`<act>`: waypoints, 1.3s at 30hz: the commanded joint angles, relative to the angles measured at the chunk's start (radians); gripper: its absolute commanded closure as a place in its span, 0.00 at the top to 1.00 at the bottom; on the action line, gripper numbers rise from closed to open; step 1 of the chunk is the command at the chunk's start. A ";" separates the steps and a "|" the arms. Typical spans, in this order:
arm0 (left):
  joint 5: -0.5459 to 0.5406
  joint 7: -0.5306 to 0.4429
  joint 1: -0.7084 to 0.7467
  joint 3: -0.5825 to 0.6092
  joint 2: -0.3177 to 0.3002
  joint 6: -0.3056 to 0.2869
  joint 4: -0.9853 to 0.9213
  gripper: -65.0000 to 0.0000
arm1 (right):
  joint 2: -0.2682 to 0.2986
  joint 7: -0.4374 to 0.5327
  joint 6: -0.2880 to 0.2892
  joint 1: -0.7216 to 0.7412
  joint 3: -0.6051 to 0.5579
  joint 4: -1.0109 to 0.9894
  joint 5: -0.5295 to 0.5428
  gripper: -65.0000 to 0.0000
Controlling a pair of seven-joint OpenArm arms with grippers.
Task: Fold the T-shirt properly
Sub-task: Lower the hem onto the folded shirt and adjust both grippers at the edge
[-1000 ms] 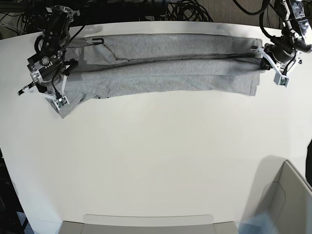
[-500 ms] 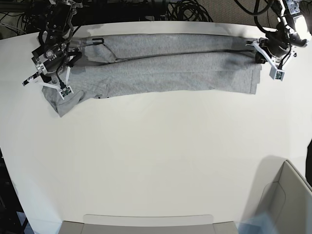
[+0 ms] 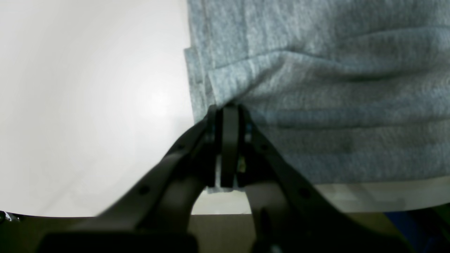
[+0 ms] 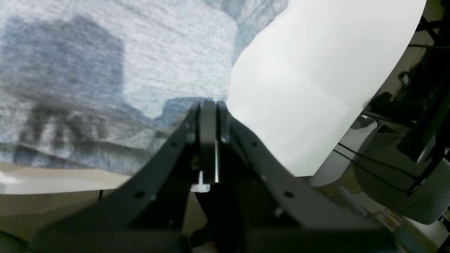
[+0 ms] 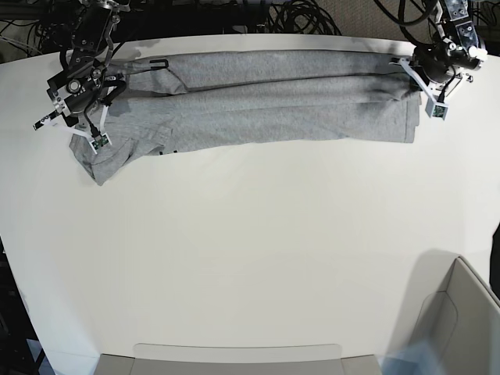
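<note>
Folding lengthwise looks like the step I have in hand: the T-shirt [image 5: 258, 101] lies as a long grey band along the far edge of the worktop [image 5: 250, 258], already doubled over itself, with one arm at each end. My left gripper [image 5: 426, 87] is at the hem end, jaws pressed together and pinching a raised fold of the cloth, which the left wrist view shows bunching at the tips. My right gripper [image 5: 92, 133] is at the sleeve end, also closed; it seems to nip the fabric edge, though the blurred wrist view leaves me unsure how much cloth is caught. Next I judge I must carry both ends evenly and keep the band taut, so the layers land square.
</note>
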 commanded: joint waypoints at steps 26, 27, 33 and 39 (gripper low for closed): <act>0.006 -0.013 -0.075 -0.014 -0.013 -0.143 0.017 0.50 | 0.009 -0.004 0.011 0.008 -0.002 0.020 -0.020 0.17; 0.006 -0.013 -0.095 -0.014 -0.016 -0.143 -0.026 0.50 | 0.011 -0.004 0.011 0.008 -0.002 0.020 -0.020 0.17; 0.006 -0.014 -0.136 -0.010 -0.021 -0.143 -0.122 0.50 | 0.012 -0.004 0.011 0.009 -0.002 0.020 -0.020 0.17; 0.006 -0.014 -0.139 -0.005 -0.031 -0.143 -0.237 0.50 | 0.012 -0.004 0.011 0.009 -0.004 0.020 -0.020 0.17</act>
